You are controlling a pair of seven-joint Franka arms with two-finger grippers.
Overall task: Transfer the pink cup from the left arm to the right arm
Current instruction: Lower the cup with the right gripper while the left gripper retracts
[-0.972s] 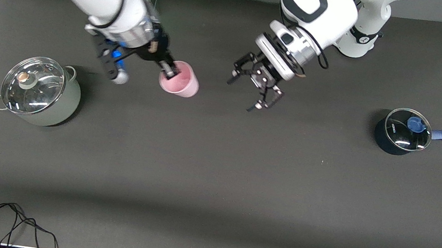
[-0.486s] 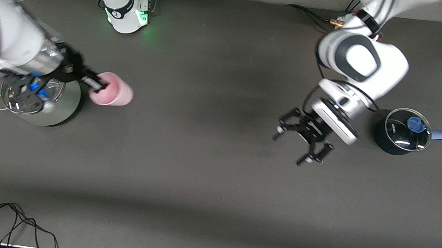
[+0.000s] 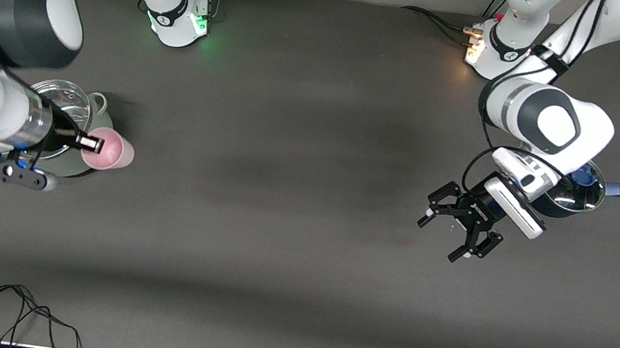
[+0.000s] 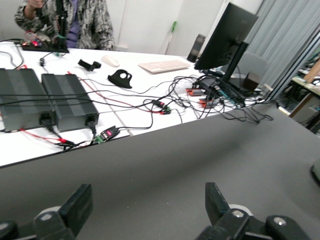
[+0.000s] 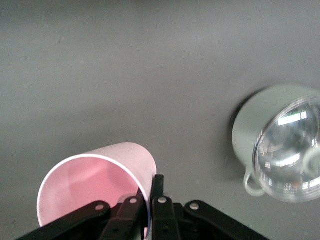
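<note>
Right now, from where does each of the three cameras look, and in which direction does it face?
Front view: high across the table, facing both arms; shows the right pincer shut on the pink cup above the grey pot, and the open left pincer by the blue saucepan.
Left wrist view: on the left arm, looking across the table to a desk with a monitor; its open fingers show.
Right wrist view: on the right arm, looking down; its pincer grips the cup's rim.
Front and right wrist views share cup and pot.

Bare table (image 3: 300,155) is lying open between both arms; the lidded grey pot (image 3: 70,106) and blue saucepan (image 3: 574,194) are crowding its ends.
</note>
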